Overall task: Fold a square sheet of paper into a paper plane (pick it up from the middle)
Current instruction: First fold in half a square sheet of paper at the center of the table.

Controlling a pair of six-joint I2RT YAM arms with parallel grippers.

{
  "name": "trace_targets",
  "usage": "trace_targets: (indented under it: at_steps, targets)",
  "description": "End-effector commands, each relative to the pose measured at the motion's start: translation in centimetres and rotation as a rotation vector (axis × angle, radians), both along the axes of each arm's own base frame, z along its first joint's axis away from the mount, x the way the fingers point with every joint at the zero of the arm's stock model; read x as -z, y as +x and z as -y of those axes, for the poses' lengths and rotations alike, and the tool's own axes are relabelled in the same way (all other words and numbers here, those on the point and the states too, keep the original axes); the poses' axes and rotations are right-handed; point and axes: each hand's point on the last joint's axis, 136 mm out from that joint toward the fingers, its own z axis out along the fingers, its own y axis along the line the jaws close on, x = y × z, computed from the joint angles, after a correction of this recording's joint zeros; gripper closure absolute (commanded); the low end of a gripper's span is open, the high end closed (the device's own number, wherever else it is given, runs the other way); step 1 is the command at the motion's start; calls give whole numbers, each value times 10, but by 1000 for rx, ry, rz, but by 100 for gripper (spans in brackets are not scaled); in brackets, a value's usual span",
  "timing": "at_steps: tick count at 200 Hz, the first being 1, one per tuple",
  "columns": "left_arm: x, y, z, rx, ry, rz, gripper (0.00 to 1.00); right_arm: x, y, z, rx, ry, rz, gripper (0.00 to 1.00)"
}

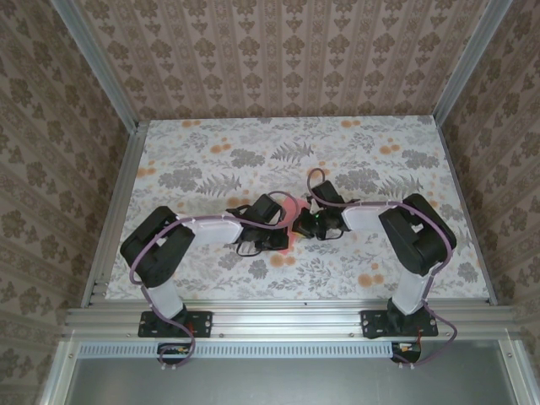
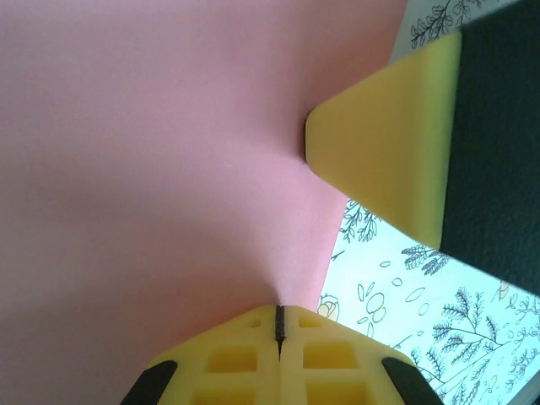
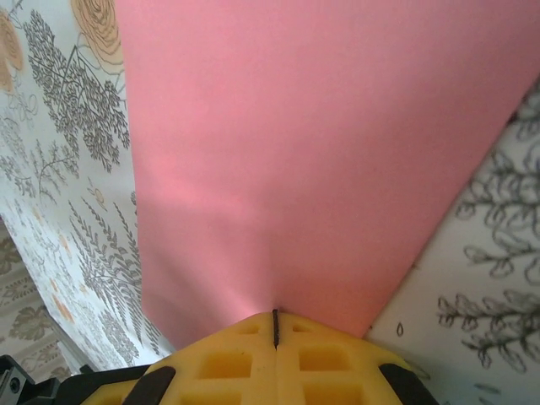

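Note:
The pink paper (image 1: 292, 208) lies at the middle of the flowered table, mostly hidden between the two wrists in the top view. My left gripper (image 2: 280, 314) is shut, and the pink sheet (image 2: 169, 152) puckers into the seam between its yellow fingers. My right gripper (image 3: 275, 319) is shut in the same way on an edge of the sheet (image 3: 304, 152). In the left wrist view a yellow finger of the right gripper (image 2: 384, 148) rests against the paper's edge. From above, the left gripper (image 1: 280, 226) and the right gripper (image 1: 299, 223) almost touch.
The flowered tabletop (image 1: 211, 169) spreads around the paper, fenced by aluminium rails (image 1: 114, 211) and patterned walls. Both arms reach in from the near edge, elbows out to the sides. Open table lies behind the paper and to either side.

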Motion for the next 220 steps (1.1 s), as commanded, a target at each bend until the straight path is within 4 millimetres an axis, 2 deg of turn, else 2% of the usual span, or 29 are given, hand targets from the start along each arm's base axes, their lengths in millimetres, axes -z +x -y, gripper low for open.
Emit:
trace_targets:
  at_steps: [1,53,89,113,140,157,203,220]
  targets:
    - [40,-36,-49,16,203,-133,100,22,27,32,79,-113,41,96]
    - [46,-39,-56,29,239,-153,100,22,46,37,74,-88,90,96]
    - [46,-39,-59,39,254,-155,100,22,50,35,55,-56,108,95]
    - [26,-29,-46,43,196,-120,100,24,37,30,52,-42,88,96]
    - [-24,-12,-16,55,43,-37,99,27,13,21,65,-45,48,96]
    - [-41,-8,-4,57,-21,-13,97,26,3,16,80,-49,34,96]
    - [-29,-8,6,56,-38,-34,96,21,-12,-2,71,-21,27,96]
    - [-18,-5,2,40,-1,-31,97,21,-15,-8,68,1,19,96]
